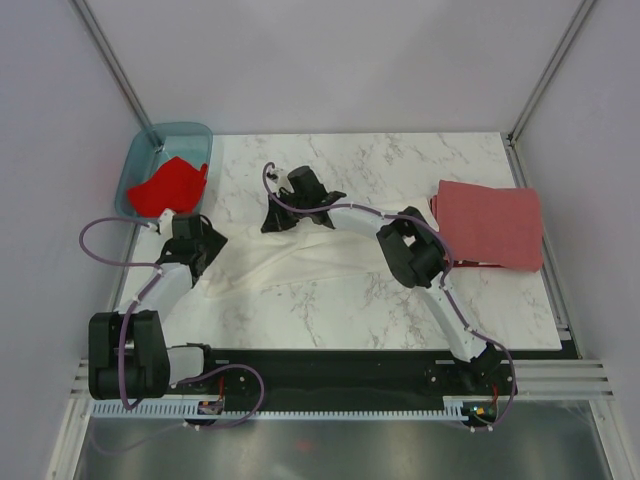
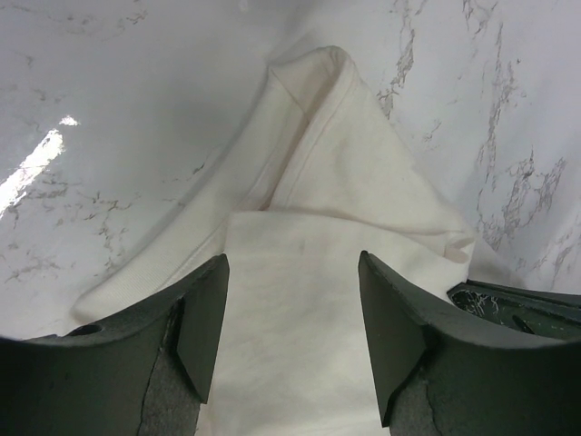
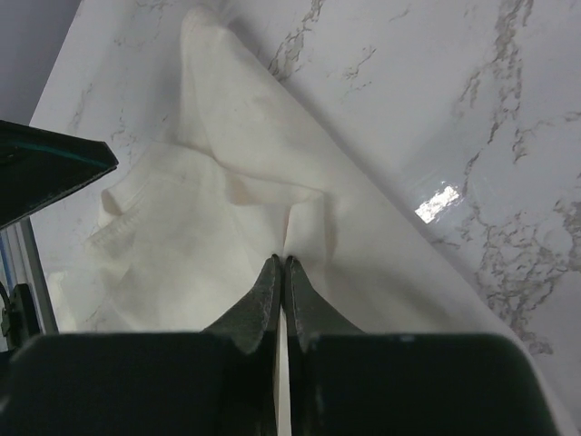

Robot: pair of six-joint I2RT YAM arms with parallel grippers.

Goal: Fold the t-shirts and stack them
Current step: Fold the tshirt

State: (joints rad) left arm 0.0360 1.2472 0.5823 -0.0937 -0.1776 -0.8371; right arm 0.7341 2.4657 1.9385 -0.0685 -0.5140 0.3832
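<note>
no legible text, labels or numbers

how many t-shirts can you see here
3: a white t-shirt lying crumpled mid-table, a brick-red t-shirt folded at the right edge, and a bright red t-shirt in the teal tub at far left. The folded one may hide more.

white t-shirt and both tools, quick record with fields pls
white t-shirt: lying rumpled on the marble table
left tool: open over the cloth
right tool: shut, pinching a fold of the white t-shirt
brick-red t-shirt: folded, at the table's right edge
bright red t-shirt: in the teal tub
</note>
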